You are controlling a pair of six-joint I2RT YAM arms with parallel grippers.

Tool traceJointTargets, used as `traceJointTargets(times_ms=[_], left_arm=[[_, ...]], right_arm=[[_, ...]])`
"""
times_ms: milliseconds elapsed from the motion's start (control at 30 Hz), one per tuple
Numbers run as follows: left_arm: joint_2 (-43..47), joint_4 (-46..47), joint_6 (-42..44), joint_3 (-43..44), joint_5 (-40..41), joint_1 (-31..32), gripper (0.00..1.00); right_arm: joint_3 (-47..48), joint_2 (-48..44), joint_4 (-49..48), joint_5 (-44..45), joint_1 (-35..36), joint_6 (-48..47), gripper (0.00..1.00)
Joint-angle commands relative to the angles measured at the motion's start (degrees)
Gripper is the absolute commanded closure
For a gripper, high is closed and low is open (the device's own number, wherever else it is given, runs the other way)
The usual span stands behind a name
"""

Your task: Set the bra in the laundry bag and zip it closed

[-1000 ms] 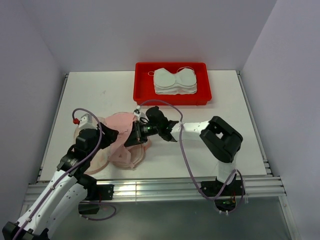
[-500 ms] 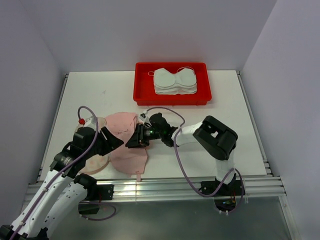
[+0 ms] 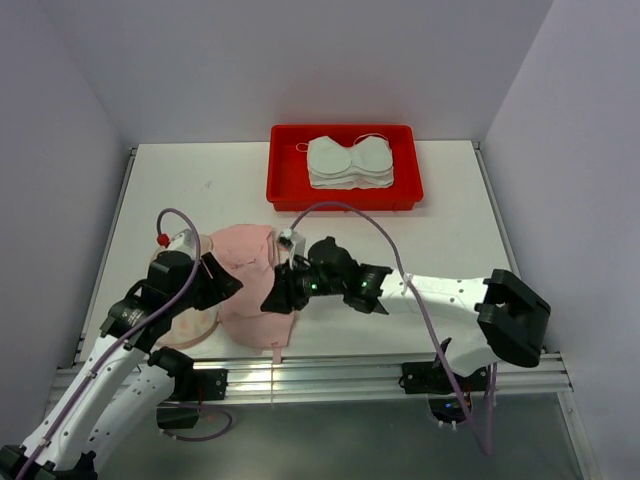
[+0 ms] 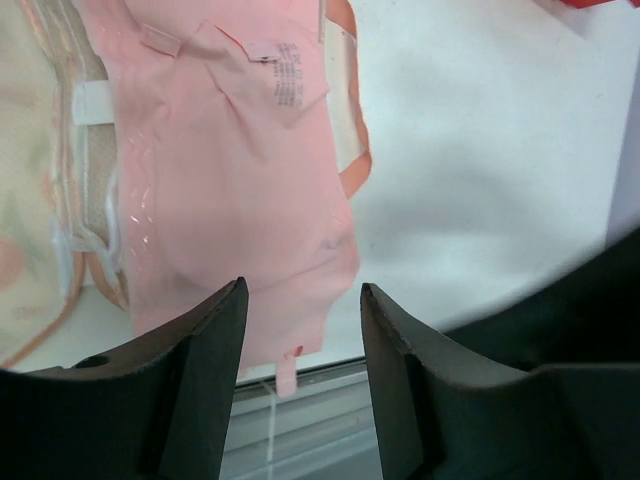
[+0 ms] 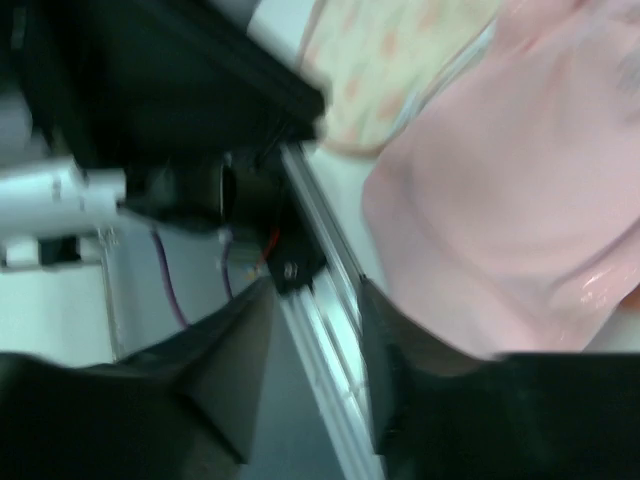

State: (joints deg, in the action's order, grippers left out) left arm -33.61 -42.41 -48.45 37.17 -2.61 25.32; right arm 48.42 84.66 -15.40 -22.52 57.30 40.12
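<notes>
The pink bra (image 3: 245,305) lies flat on the table, its left side overlapping the cream laundry bag (image 3: 188,326). My left gripper (image 3: 232,283) hovers above the bra's left part, open and empty. In the left wrist view the bra (image 4: 230,180) fills the middle, the laundry bag (image 4: 25,200) sits at the left edge, and the left gripper (image 4: 300,290) has the bra's lower edge and the table edge in view between its fingers. My right gripper (image 3: 272,298) is well above the bra's right side, open. The blurred right wrist view shows the bra (image 5: 500,220), the bag (image 5: 400,70) and the open right gripper (image 5: 315,290).
A red tray (image 3: 345,193) at the back centre holds a stack of white bras (image 3: 348,160). The aluminium rail of the table's near edge (image 3: 330,370) runs just below the bra. Side walls close in on left and right.
My right gripper has opened and let go of the pink bra, which now lies flat. The right arm has stretched out to the right. The left gripper has shifted only slightly.
</notes>
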Motion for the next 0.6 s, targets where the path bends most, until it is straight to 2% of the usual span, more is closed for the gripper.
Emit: traceJointTargets(times_ms=[0, 67, 100, 167, 233, 267, 367, 433, 567], left_arm=[[-0.85, 2.77, 3.88, 1.94, 2.26, 0.08, 0.45], [-1.28, 2.95, 5.37, 3.52, 2.35, 0.08, 0.45], [-1.55, 3.12, 5.99, 4.05, 4.44, 0.08, 0.44], [-2.69, 3.74, 7.57, 5.63, 5.33, 0.08, 0.44], [-3.22, 4.53, 8.71, 6.86, 6.30, 0.08, 0.44], [-2.96, 6.19, 9.68, 7.13, 7.09, 0.08, 0.44], [-2.00, 7.86, 11.00, 9.14, 11.38, 0.08, 0.44], [-1.03, 9.10, 11.96, 10.29, 13.50, 0.08, 0.44], [1.61, 12.17, 12.76, 10.91, 18.16, 0.08, 0.43]], right_arm=[[-3.42, -2.39, 15.54, 5.55, 5.61, -16.36, 0.64], [-3.51, -3.01, 18.90, 10.45, 12.11, -22.16, 0.84], [-2.99, -2.49, 20.65, 11.18, 13.61, -22.97, 0.87], [-2.55, -0.56, 20.59, 10.66, 15.82, -24.90, 0.87], [-1.23, 0.94, 20.58, 12.32, 17.05, -26.22, 0.82], [-0.70, 2.33, 20.58, 12.85, 17.93, -27.62, 0.71], [2.54, 6.20, 22.51, 14.52, 18.81, -28.43, 0.56], [4.66, 7.79, 24.09, 17.33, 20.39, -28.69, 0.53], [7.56, 11.13, 26.38, 20.41, 22.24, -29.66, 0.52]])
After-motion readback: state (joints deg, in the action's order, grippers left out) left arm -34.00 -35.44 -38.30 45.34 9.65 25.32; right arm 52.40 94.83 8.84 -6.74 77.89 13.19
